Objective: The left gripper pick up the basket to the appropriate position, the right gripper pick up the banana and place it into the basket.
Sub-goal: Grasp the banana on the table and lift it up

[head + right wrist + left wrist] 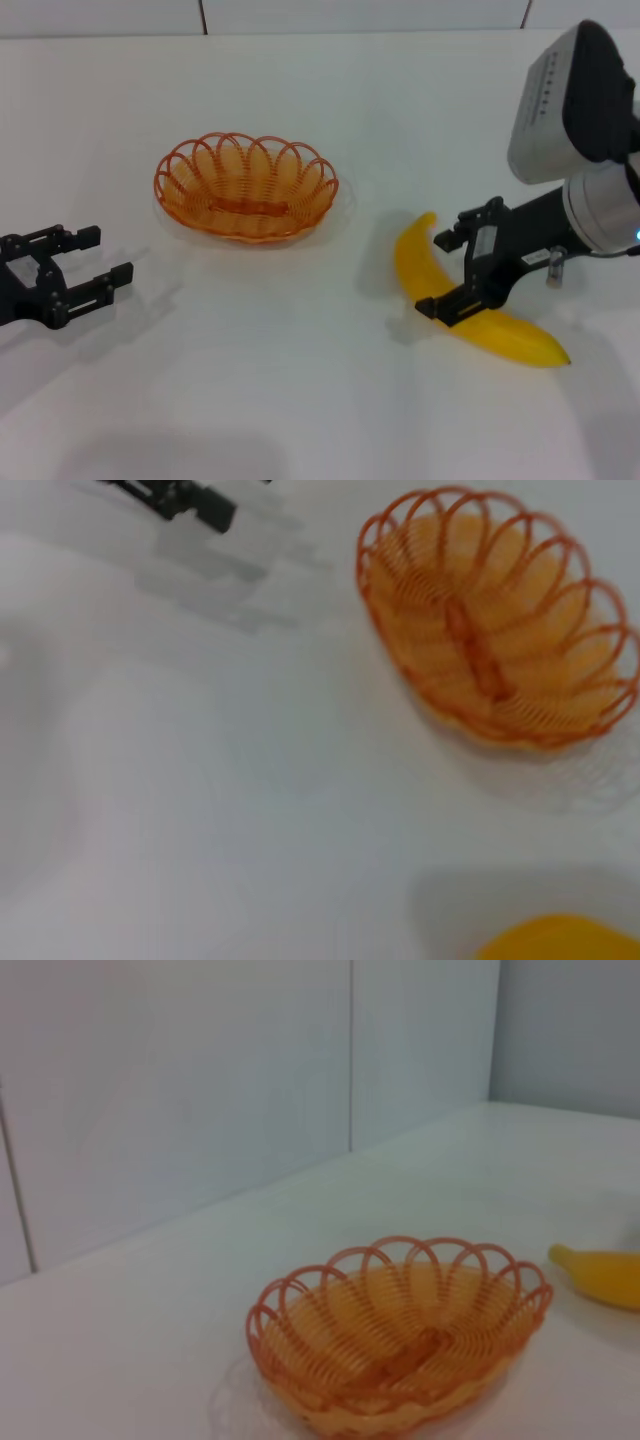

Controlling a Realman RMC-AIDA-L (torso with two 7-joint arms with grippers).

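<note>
The orange wire basket (245,187) stands on the white table, left of centre toward the back. It also shows in the left wrist view (400,1330) and the right wrist view (500,620). The yellow banana (510,335) lies flat on the table at the right; its end shows in the left wrist view (600,1275) and the right wrist view (560,938). My right gripper (432,274) is open, with one finger on each side of the banana's middle. My left gripper (108,255) is open and empty at the left edge, apart from the basket.
The white table (300,400) runs back to a pale panelled wall (200,1080). The left gripper's fingers (185,500) show far off in the right wrist view. Nothing else lies on the table.
</note>
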